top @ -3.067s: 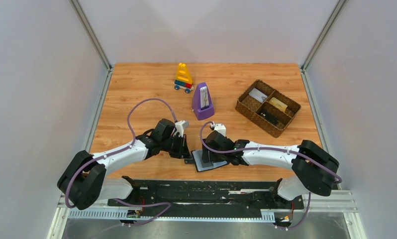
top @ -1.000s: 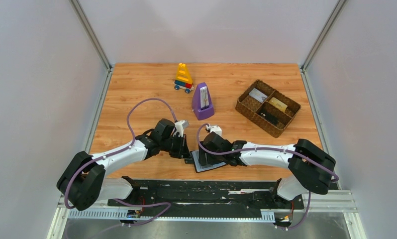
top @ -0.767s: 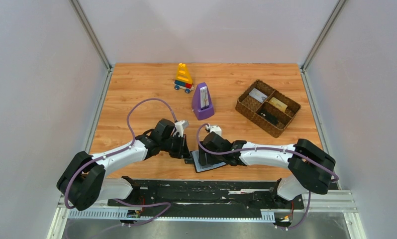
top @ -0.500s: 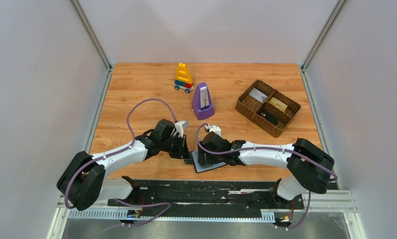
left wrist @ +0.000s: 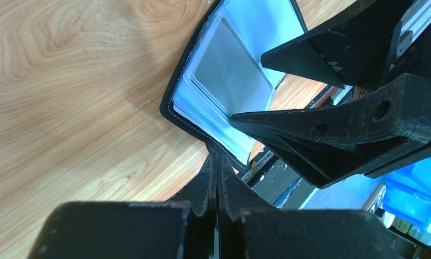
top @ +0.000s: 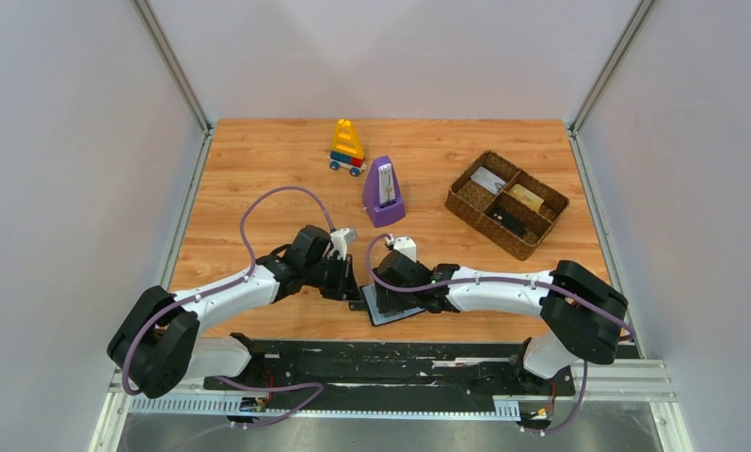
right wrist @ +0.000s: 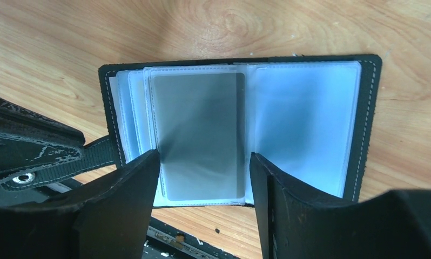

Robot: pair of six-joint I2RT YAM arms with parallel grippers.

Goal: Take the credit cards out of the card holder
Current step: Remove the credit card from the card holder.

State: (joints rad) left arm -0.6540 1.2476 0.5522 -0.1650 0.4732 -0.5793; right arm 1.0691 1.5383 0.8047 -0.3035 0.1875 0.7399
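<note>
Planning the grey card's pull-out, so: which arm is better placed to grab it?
Right. The right gripper is open, with a finger on each side of the grey card in the open card holder. The left gripper is shut at the holder's edge, not around the card.

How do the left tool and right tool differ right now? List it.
The left tool is shut; the right tool is open. The left tool's tips meet at the wallet's black rim; the right tool has a finger on each side of the grey card. Both are close to the open wallet.
</note>
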